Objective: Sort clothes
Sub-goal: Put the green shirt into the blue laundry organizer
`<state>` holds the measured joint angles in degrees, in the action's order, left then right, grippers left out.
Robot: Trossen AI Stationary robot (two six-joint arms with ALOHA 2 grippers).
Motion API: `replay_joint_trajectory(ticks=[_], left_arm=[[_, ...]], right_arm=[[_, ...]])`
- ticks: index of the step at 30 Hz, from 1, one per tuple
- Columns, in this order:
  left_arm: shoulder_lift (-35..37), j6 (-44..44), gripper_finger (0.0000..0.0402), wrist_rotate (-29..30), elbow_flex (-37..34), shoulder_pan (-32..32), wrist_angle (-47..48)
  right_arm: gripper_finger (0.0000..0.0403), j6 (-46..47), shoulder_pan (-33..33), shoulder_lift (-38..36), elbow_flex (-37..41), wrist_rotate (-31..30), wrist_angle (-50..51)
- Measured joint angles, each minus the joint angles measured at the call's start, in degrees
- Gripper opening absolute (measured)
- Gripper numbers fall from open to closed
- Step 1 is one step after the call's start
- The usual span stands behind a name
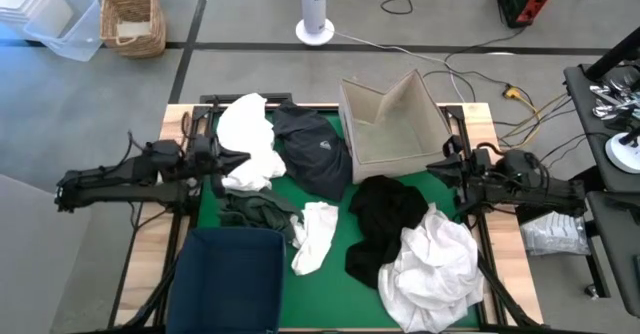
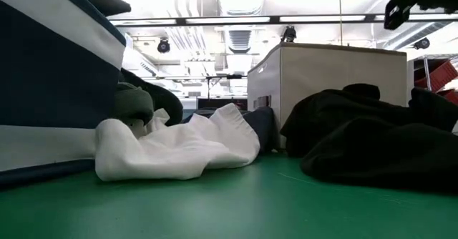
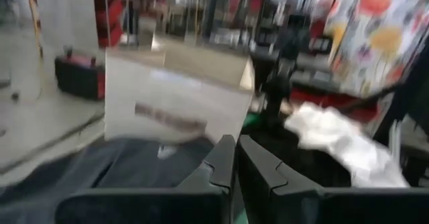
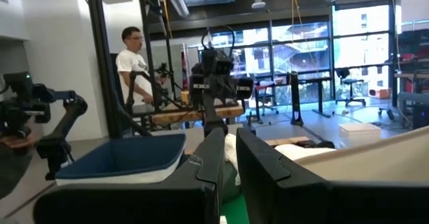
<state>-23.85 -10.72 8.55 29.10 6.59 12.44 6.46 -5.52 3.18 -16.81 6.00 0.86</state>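
A: Start from the high view. Where are the clothes?

B: Spread over the green tabletop (image 1: 340,274). A white garment (image 1: 247,139) lies upper left of the mat, touching a navy garment (image 1: 312,149) with a small logo. A dark green garment (image 1: 258,212) sits left of centre beside a smaller white piece (image 1: 316,236). A black garment (image 1: 385,219) lies right of centre, and a crumpled white heap (image 1: 435,264) overlaps it at lower right.

A: And the containers?

B: The cardboard box (image 1: 390,124) stands open at upper centre-right, the navy bin (image 1: 230,279) at lower left. One at each end looks like a destination per pile, though nothing seems sorted yet.

A: The arms?

B: The left gripper (image 1: 238,160) reaches in from the left edge, at the margin of the white garment. The right gripper (image 1: 432,168) comes in from the right, just below the box, above the black garment.

A: Low view?

B: The bin wall fills the left, the small white piece lies centre-left on the mat, the box stands behind it, black fabric mounds at right. No gripper is clearly readable there.

A: Left wrist view?

B: Its fingers (image 3: 218,163) are pressed together with nothing between them, over navy cloth, facing the box.

A: Right wrist view?

B: Its fingers (image 4: 213,158) are also clenched on nothing, held clear of the mat, looking toward the bin. A person (image 4: 136,70) stands in the room beyond.
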Motion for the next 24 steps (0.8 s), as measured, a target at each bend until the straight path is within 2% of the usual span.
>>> replay_joint_trajectory(ticks=[4, 10, 19, 24], left_arm=[[-4.5, -0.2, 0.0, 1.1, 5.1, 0.0, 9.3], [-10.1, -2.5, 0.0, 4.5, 9.8, 0.0, 18.5], [-15.8, -2.2, 0.0, 4.5, 11.8, 0.0, 21.6], [-17.3, -2.2, 0.0, 4.4, 11.8, 0.0, 22.1]], right_arm=[[0.0034, 0.0, 0.0, 0.0, -3.3, -0.1, 3.8], [0.0034, 0.4, 0.0, 0.3, -6.3, -0.2, 6.2], [0.0034, 1.0, 0.0, 3.3, -7.3, -2.2, 6.2], [0.0034, -1.7, 0.0, 4.9, -8.1, -2.2, 6.2]])
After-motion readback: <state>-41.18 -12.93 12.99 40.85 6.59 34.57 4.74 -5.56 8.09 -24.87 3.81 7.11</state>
